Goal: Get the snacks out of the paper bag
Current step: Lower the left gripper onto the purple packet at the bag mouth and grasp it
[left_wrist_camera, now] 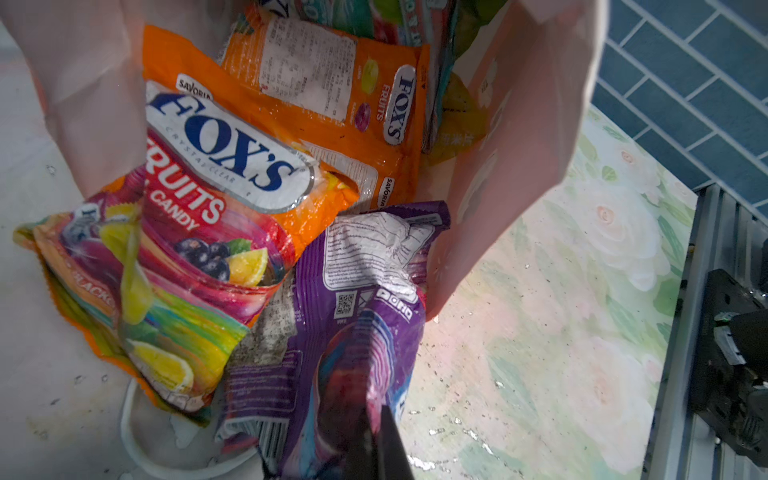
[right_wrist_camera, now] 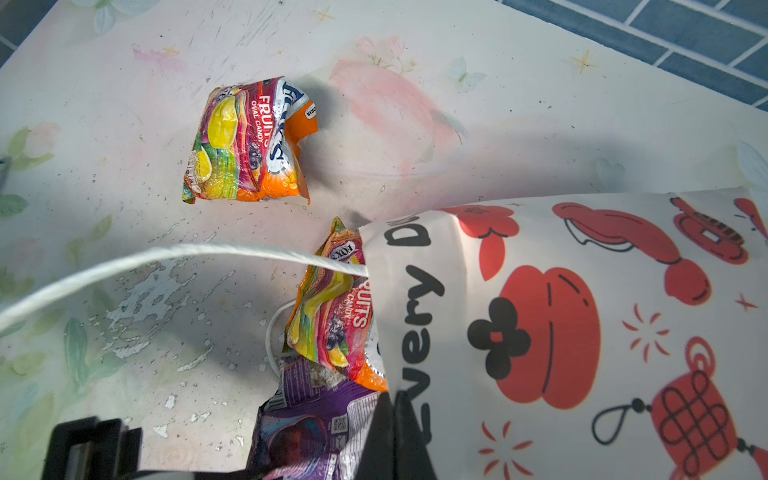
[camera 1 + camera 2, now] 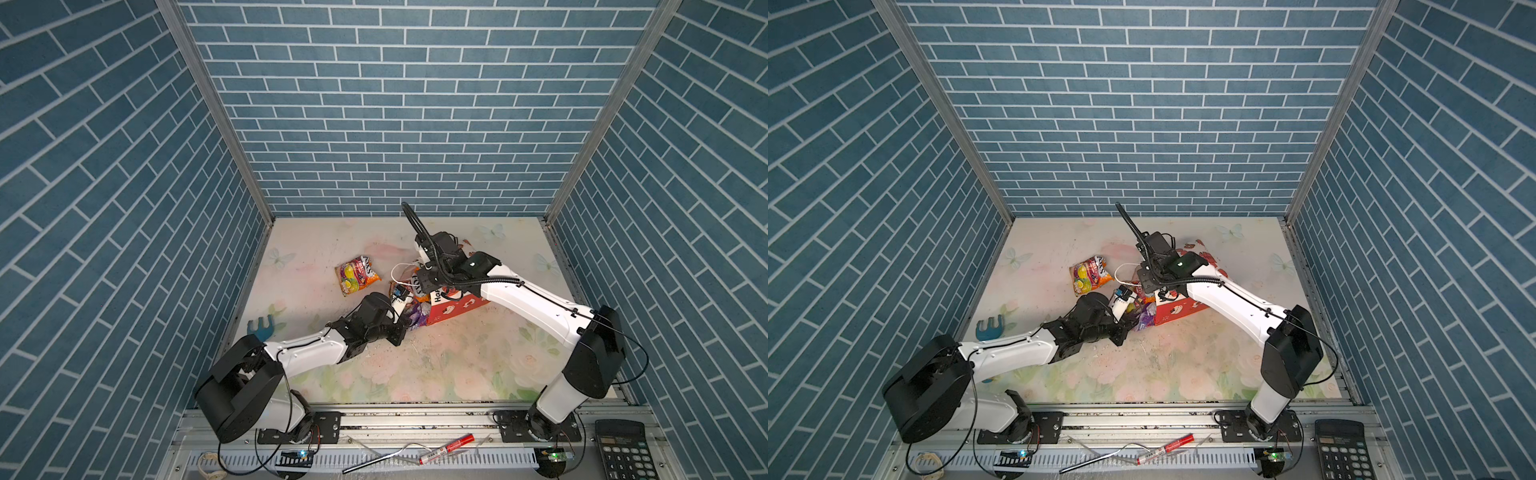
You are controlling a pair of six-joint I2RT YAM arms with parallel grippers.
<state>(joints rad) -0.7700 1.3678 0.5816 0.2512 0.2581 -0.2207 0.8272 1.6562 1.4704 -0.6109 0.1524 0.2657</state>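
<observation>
Two grips hold: the left gripper (image 1: pixel 376 424) pinches the crinkly purple foil packet (image 1: pixel 361 291) lying lengthwise in the nine-o'clock mouth of the toppled red-and-white paper bag (image 3: pixel 455 309), whose rim the right gripper (image 2: pixel 395 419) clamps.

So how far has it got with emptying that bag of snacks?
One candy bag already lies out on the table. Right now the left gripper pinches a purple packet at the mouth of the paper bag, whose edge the right gripper holds. Still to come: the orange bag poking out, another orange bag behind it, more packets deeper in.
</observation>
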